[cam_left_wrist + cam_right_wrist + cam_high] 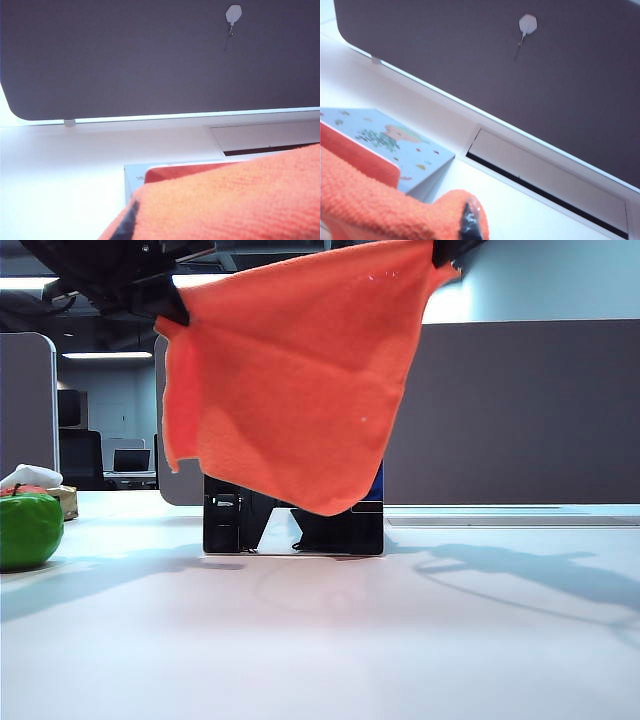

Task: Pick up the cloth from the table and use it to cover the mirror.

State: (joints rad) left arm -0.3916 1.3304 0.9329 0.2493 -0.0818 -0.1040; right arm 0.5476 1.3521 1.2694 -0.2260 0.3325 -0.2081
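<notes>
I have the cloth (290, 380) stretched between my two tools, high above the tabletop (320, 640). My left tool (172, 308) is clamped tight on the upper left corner of the cloth and my right tool (445, 255) on the upper right corner, near the top edge of the exterior view. The right corner rides higher than the left, so the cloth hangs as a slanted sheet with its lowest point dangling in front of the mirror (295, 525). The mirror stands upright on the far middle of the tabletop, mostly hidden behind the cloth; only its lower part and dark base show.

In my left wrist view the cloth (235, 200) fills the near corner, and just beyond it I see the mirror's top edge (170, 167). My right wrist view shows the cloth (375, 200) bunched at the tool and a patterned panel (395, 145) beside it, which I take for the mirror's back.

To do this well, I judge I should level the two corners first, then carry the top hem just past the mirror's upper edge toward the far side before lowering. I would keep both grips firm until the hem rests on the mirror, so the cloth does not slide off to one side. The green apple (28, 530) sits well to the left, out of the way.
</notes>
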